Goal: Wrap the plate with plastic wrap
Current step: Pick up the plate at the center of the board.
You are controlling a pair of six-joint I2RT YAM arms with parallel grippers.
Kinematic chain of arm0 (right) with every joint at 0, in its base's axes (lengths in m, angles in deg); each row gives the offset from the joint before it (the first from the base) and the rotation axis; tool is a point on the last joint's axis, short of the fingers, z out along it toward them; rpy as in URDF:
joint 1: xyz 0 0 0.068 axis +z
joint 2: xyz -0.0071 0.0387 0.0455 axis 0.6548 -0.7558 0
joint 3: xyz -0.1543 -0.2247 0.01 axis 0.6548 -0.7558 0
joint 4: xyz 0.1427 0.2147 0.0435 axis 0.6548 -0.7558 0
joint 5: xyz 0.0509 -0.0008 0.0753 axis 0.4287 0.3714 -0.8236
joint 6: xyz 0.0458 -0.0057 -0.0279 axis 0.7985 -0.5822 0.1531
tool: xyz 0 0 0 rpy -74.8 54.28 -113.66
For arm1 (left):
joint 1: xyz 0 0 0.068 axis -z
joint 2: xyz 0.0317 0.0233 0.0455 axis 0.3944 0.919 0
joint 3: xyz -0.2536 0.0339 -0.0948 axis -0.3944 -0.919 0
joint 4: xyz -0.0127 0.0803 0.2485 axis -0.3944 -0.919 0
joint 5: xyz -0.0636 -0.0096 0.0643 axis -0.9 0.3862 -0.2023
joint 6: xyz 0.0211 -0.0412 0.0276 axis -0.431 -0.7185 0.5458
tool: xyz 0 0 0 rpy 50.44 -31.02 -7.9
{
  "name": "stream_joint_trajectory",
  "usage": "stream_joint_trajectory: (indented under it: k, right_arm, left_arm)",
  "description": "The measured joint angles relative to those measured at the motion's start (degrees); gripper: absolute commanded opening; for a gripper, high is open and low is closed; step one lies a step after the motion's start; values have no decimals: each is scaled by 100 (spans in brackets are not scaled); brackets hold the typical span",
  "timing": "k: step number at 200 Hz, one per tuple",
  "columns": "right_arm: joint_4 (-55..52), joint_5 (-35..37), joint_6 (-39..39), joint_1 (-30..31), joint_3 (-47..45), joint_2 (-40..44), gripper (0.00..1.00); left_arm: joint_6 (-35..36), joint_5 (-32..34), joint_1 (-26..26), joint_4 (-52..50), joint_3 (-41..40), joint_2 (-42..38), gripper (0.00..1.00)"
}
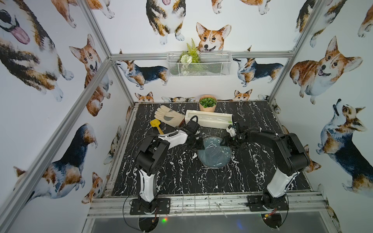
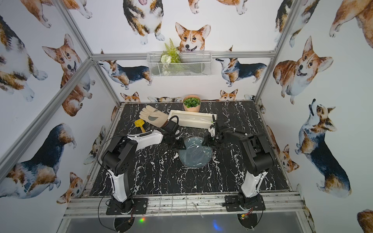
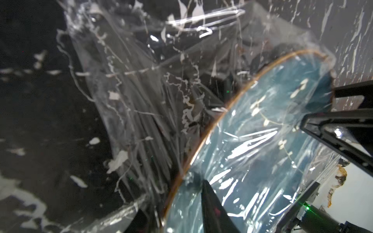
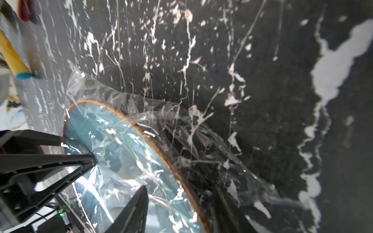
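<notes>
One round blue-grey glazed plate (image 1: 214, 159) under one clear crinkly plastic wrap (image 3: 141, 90) lay between left pincer (image 1: 198, 146) and right pincer (image 1: 224, 142); grips impossible to tell.

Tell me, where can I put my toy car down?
The bare front of the table, on the robot's side of the plate; also the back right corner past the wrap box. Crowded: back left with glove and yellow scoop, and around the plate.

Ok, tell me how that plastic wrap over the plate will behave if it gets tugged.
Likely floppy: the plastic wrap drapes in creases past the plate rim onto the table. Probably light and easily bunched, judging by its folds.
</notes>
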Motion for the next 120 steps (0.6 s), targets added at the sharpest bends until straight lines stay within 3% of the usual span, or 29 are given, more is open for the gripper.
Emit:
stream_joint_trajectory:
  k: [32,67,120]
  right_arm:
    - [763,-103,328,-52,-210,-57,33]
    - [953,-354,470,-122,-302,118,0]
    - [1202,-750,1010,-369,-612,721,0]
  left_arm:
    - [2,26,-2,-42,0,-2,33]
    - [-26,476,-68,7,11,-94,34]
    - [-33,723,-109,-140,39,-361,45]
